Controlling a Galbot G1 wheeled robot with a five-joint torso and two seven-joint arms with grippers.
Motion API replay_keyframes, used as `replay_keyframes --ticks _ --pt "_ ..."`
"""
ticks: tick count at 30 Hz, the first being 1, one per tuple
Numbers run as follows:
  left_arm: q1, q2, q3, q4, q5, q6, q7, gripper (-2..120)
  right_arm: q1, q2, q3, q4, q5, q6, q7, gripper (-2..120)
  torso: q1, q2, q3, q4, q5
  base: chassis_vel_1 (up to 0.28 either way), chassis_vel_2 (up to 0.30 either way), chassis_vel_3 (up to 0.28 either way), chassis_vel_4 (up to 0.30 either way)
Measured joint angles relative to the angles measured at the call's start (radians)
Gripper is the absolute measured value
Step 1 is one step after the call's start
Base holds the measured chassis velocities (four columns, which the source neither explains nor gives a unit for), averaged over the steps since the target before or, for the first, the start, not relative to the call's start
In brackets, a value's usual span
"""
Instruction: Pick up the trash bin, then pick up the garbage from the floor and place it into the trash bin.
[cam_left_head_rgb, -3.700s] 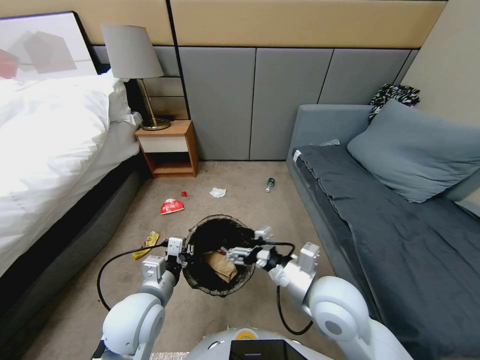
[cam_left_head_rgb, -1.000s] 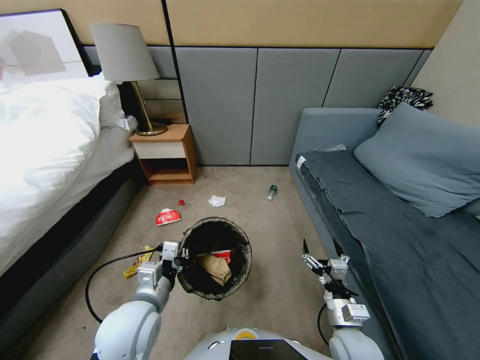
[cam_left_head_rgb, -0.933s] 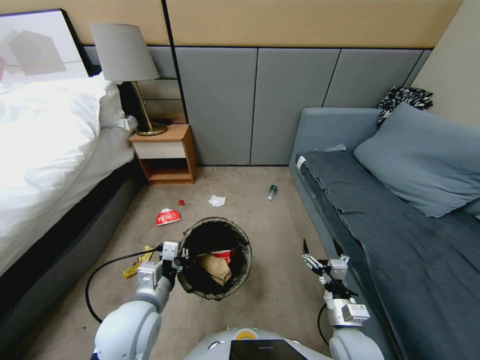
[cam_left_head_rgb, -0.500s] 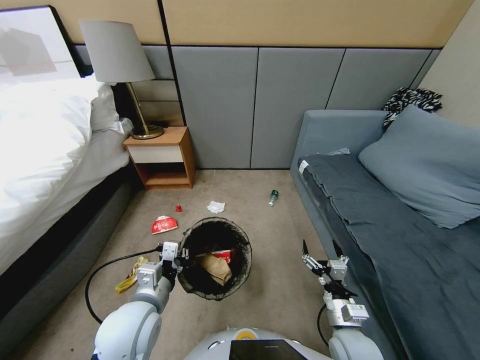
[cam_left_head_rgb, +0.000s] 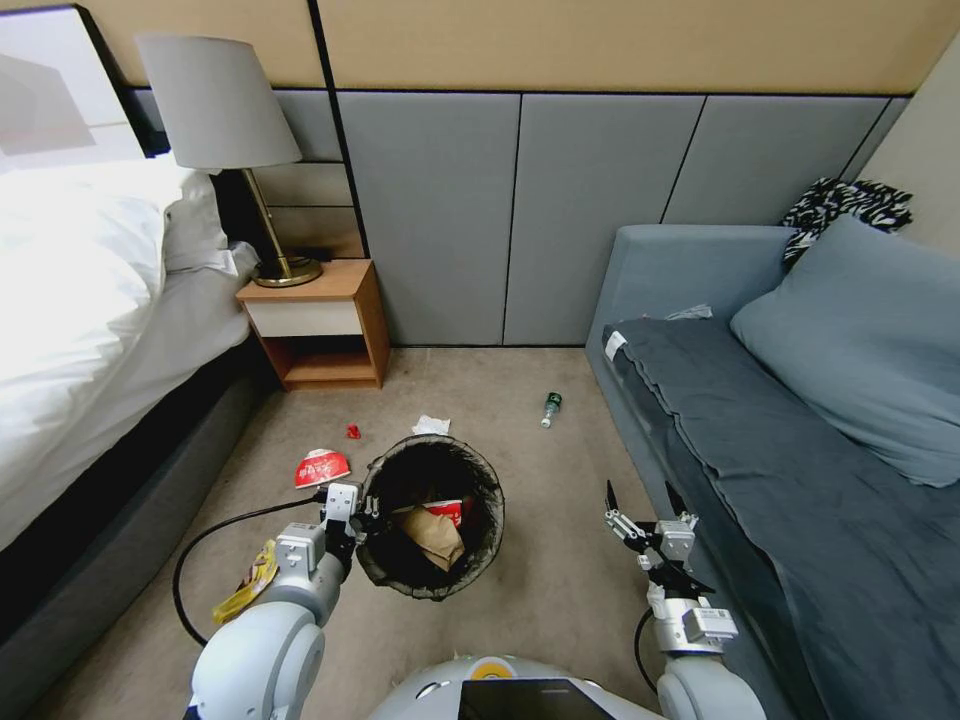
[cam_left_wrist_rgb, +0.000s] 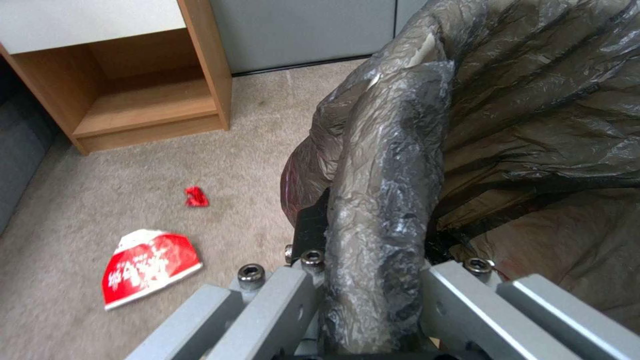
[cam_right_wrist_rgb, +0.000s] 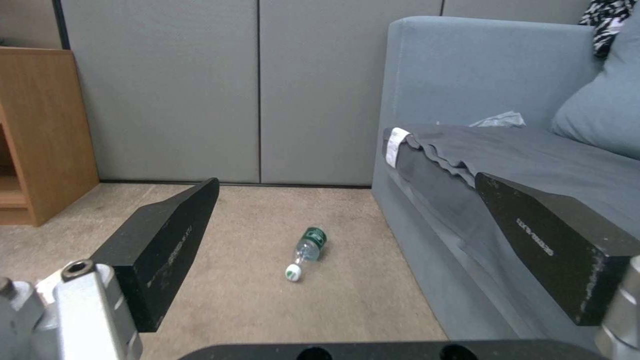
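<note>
The trash bin (cam_left_head_rgb: 480, 478), lined with a black bag, hangs off the floor in front of me, and my left gripper (cam_left_head_rgb: 352, 512) is shut on its rim (cam_left_wrist_rgb: 390, 165). A brown paper bag (cam_left_head_rgb: 432, 537) and a red cup (cam_left_head_rgb: 450, 511) lie inside. My right gripper (cam_left_head_rgb: 643, 497) is open and holds nothing, to the right of the bin near the sofa. Garbage on the carpet: a crushed red-and-white cup (cam_left_head_rgb: 321, 468) (cam_left_wrist_rgb: 150, 267), a red scrap (cam_left_head_rgb: 352, 432) (cam_left_wrist_rgb: 195, 196), a white tissue (cam_left_head_rgb: 432, 425), a small bottle (cam_left_head_rgb: 550, 407) (cam_right_wrist_rgb: 308, 252) and a yellow wrapper (cam_left_head_rgb: 245, 582).
A bed (cam_left_head_rgb: 80, 330) runs along the left, with a wooden nightstand (cam_left_head_rgb: 315, 325) and lamp (cam_left_head_rgb: 220, 110) at its head. A grey sofa (cam_left_head_rgb: 760, 430) lines the right. A grey panelled wall (cam_left_head_rgb: 520, 220) closes the far end. The carpet strip between is narrow.
The right gripper, over the bin 3.7 s ago, now hangs open to its right. Over the last second the whole view shifted with the camera; both arms kept their pose.
</note>
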Motion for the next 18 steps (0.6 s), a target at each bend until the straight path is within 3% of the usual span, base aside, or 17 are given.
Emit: replay_keyframes --ticks 18 --pt "-0.003 0.001 -0.004 0.0 -0.004 0.0 -0.001 1 0.001 0.003 0.0 -0.003 -0.002 -0.001 -0.001 100 0.0 0.0 0.0 0.0 0.0 -0.117 0.117 0.12 -0.12"
